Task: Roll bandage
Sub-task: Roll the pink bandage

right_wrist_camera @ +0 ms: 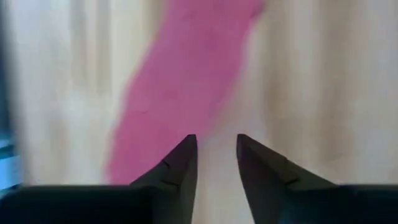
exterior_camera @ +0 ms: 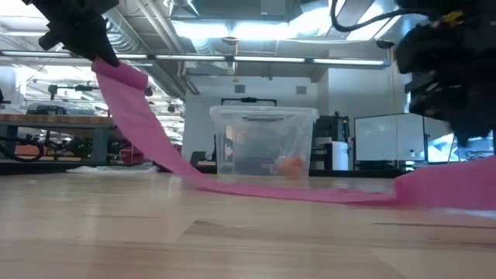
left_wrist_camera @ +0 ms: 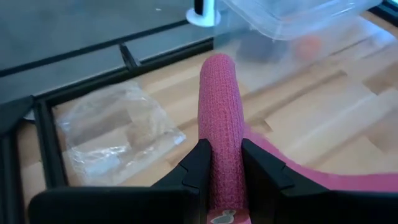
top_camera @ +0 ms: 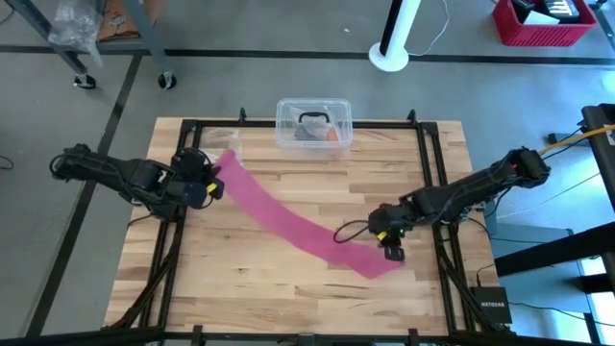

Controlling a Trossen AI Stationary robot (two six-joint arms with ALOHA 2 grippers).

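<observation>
While the left gripper (left_wrist_camera: 222,165) clamps one raised end of the bandage (top_camera: 288,221), the strip runs across the table (top_camera: 288,288) past the clear box (top_camera: 313,123). Right gripper (right_wrist_camera: 216,149), fingers apart, apparently empty, hovers at the far end. Only the left wrist view shows the plastic bag (left_wrist_camera: 115,134) plainly.

Clear box (top_camera: 313,124) blocks the far edge; bare table (top_camera: 250,274) lies open nearer.

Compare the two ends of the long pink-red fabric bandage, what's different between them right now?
The end by the left gripper is pinched between its fingers and lifted off the wooden table; the end by the right gripper is also raised off the wood, with open fingers holding nothing. The held end of the pink-red fabric bandage is bunched narrow; the far end spreads wide. Only the far end is unrolled.
</observation>
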